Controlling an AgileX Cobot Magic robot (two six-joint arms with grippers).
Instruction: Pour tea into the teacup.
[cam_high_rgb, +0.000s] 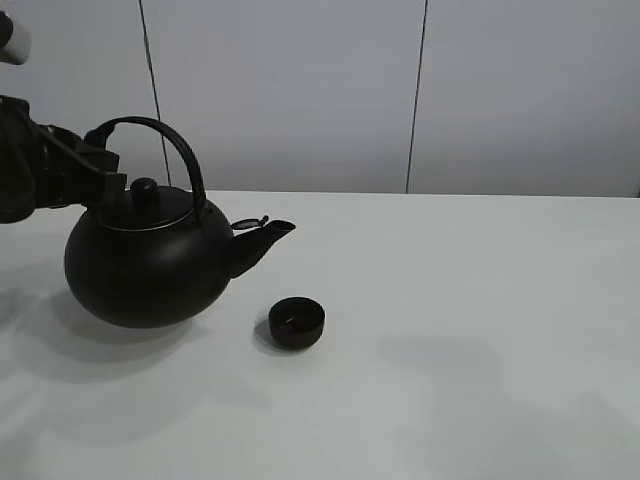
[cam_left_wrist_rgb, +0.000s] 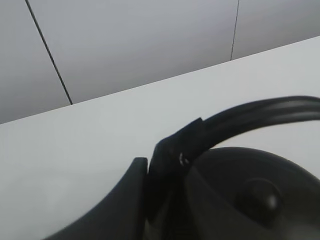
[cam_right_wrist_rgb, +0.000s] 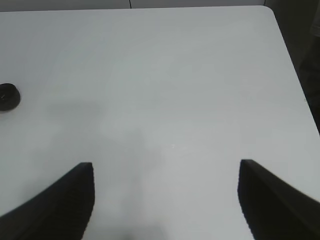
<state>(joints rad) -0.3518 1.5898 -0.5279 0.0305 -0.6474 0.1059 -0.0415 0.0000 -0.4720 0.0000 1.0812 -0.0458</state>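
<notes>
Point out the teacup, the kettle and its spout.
teacup (cam_high_rgb: 296, 324), exterior high view, on its front wall.
kettle (cam_high_rgb: 145, 270), exterior high view, on its round belly.
spout (cam_high_rgb: 260, 246), exterior high view, midway along its length.

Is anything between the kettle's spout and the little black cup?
No: in the high view only bare table shows between the kettle's spout and the teacup.

Kettle (cam_high_rgb: 145, 265) at left of table (cam_high_rgb: 480, 300), teacup (cam_high_rgb: 297, 323) just right of it
</notes>
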